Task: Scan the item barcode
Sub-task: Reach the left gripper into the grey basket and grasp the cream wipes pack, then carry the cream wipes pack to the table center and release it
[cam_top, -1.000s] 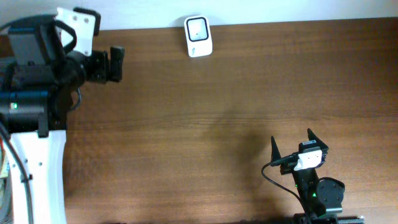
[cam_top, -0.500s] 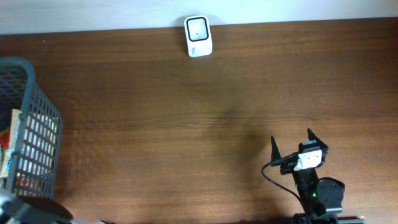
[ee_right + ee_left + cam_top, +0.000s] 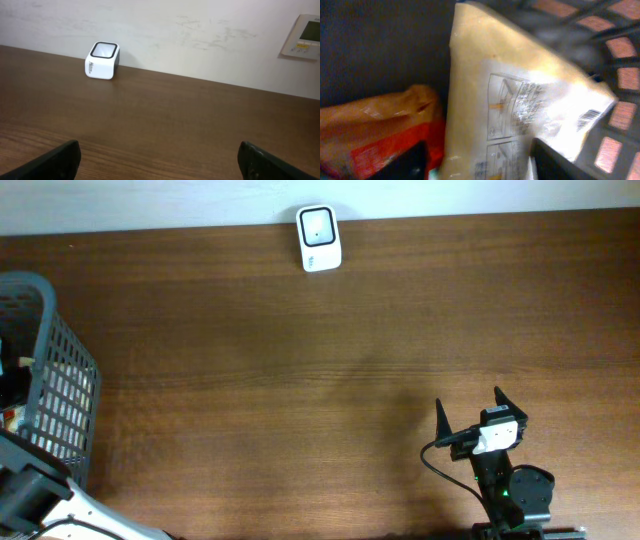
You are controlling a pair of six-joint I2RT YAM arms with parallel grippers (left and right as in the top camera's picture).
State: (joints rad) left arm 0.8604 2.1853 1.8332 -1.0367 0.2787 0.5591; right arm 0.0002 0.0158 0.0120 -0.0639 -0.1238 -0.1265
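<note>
A pale yellow packet (image 3: pixel 510 90) with printed panels and a barcode (image 3: pixel 588 119) lies inside the dark mesh basket (image 3: pixel 620 75), next to an orange-red packet (image 3: pixel 375 125). My left gripper (image 3: pixel 480 162) is down in the basket with its fingers on either side of the yellow packet. The right finger lies against the packet, and a strip of red shows between the left finger and the packet. The white scanner (image 3: pixel 318 238) stands at the table's back edge, also in the right wrist view (image 3: pixel 102 60). My right gripper (image 3: pixel 468 400) rests open at the front right, holding nothing.
The grey basket (image 3: pixel 60 380) stands at the table's left edge, with my left arm (image 3: pixel 30 500) reaching in from the front left corner. A wall panel (image 3: pixel 305 36) hangs behind the table. Bare brown tabletop (image 3: pixel 300 380) lies between basket, scanner and right arm.
The left arm swung from the table's back left corner down to the basket, uncovering it. Its jaws have narrowed around the yellow packet. The right arm has not moved.
</note>
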